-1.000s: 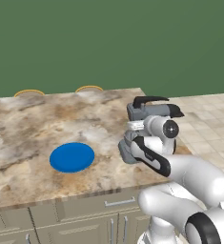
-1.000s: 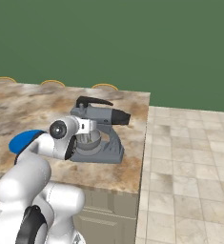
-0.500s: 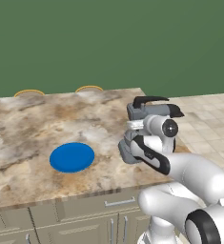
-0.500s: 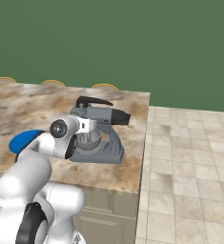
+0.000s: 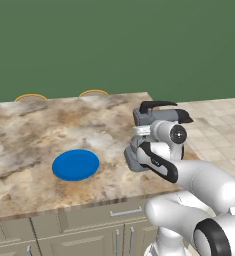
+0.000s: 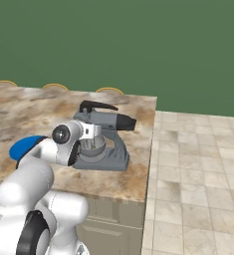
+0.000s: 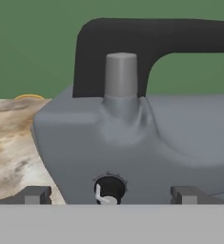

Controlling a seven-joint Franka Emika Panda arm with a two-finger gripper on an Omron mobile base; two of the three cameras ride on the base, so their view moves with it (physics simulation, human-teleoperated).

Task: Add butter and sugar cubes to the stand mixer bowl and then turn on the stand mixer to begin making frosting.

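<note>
Facing stand mixer [image 7: 132, 143], gripper [image 7: 108, 194] apparently wide

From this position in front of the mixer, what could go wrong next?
The open gripper faces the stand mixer head closely, with the small dial between its fingertips. Pushing forward off-centre could miss the dial and shove the mixer. The black curved lever just above might be bumped if the hand rises.

Grey stand mixer [image 6: 102, 139] upright on the marble counter.
Round grey metal bowl [image 6: 92, 148] sits under its head (black curved lever [image 7: 147, 40] on top).
</note>
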